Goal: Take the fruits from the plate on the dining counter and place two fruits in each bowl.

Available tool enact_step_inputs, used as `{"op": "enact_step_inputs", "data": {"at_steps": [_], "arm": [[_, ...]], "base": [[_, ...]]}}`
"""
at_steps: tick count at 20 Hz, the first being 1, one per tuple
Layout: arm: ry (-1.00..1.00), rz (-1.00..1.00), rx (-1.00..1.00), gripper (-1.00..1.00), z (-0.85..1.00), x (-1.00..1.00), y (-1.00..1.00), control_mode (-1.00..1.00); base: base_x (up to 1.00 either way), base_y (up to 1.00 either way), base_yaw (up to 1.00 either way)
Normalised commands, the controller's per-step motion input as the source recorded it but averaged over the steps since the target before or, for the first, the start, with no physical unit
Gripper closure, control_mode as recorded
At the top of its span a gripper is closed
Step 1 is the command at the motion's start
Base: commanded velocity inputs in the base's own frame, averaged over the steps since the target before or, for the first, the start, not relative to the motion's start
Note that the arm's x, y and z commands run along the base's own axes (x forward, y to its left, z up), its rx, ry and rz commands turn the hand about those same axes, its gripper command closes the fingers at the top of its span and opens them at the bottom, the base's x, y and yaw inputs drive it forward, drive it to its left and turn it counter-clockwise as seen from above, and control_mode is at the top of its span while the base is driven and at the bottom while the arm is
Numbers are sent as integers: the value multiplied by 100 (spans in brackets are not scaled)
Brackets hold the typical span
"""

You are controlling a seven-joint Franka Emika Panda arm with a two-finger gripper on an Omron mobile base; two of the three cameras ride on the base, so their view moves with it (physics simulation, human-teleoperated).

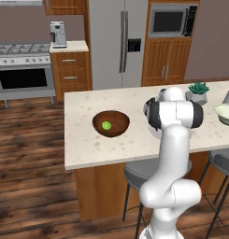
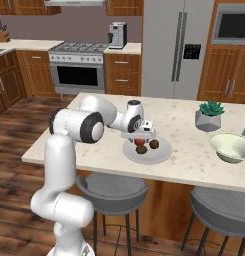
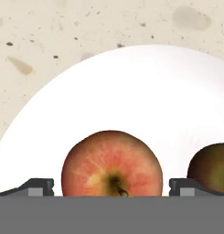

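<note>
Fingers [image 3: 40, 186] are spread wide with nothing gripped, and the red apple [image 3: 112, 163] sits dead centre between them on the plate [image 3: 131, 91], so the gripper [image 2: 140, 134] probably just drops straight down. Green fruit [image 1: 106, 125] is already in the brown bowl [image 1: 111, 123]; a dark fruit [image 3: 209, 167] sits just beside the apple.

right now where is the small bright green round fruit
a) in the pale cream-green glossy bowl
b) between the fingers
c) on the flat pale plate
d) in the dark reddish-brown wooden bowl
d: the small bright green round fruit lies inside the dark reddish-brown wooden bowl, apart from the flat pale plate.
</note>
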Motion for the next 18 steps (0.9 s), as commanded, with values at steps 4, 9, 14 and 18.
{"op": "enact_step_inputs", "data": {"at_steps": [4,9,14,18], "arm": [[0,3,0,-100,-6,3,0,-100],[0,1,0,-100,-9,-5,0,-100],[-1,0,0,100,-6,-2,0,-100],[-3,1,0,100,10,0,2,-100]], "base": [[0,0,0],[0,0,0],[0,0,0],[0,0,0]]}}
